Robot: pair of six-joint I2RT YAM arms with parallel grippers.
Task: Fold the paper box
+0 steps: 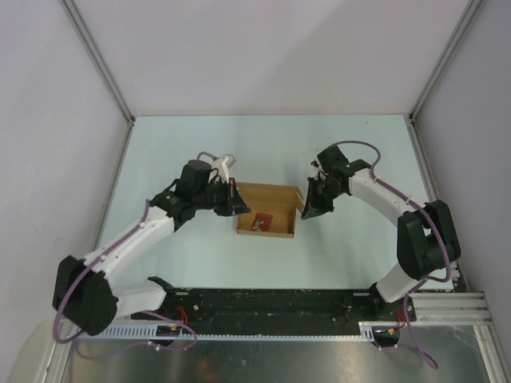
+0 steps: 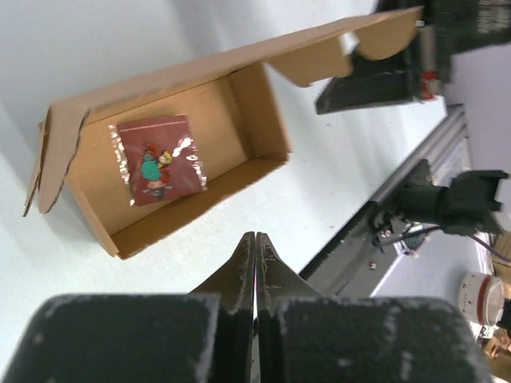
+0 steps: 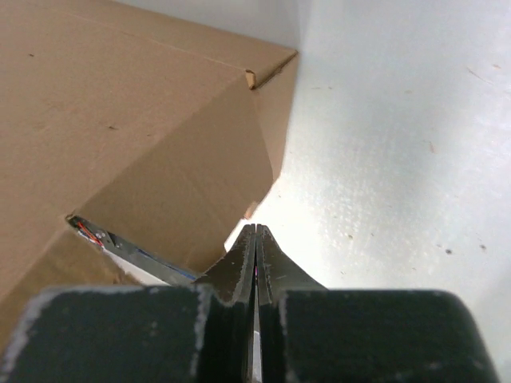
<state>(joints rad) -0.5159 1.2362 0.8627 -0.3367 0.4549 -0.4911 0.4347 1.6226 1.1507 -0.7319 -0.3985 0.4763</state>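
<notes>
The paper box (image 1: pixel 275 203) is a brown cardboard tray standing open-topped at the table's middle, with its lid flap along the far side. A small dark red packet (image 1: pixel 259 221) lies inside it and also shows in the left wrist view (image 2: pixel 157 159). My left gripper (image 1: pixel 233 199) is shut and empty at the box's left end; in its own view its tips (image 2: pixel 255 236) hang just short of the box (image 2: pixel 255 120). My right gripper (image 1: pixel 306 209) is shut and empty at the box's right end, its tips (image 3: pixel 255 229) beside the raised end flap (image 3: pixel 160 136).
A black rail (image 1: pixel 271 302) with both arm bases runs along the near edge. White walls and aluminium posts (image 1: pixel 104 72) enclose the pale table (image 1: pixel 263 144). A white cup (image 2: pixel 479 297) stands beyond the rail in the left wrist view.
</notes>
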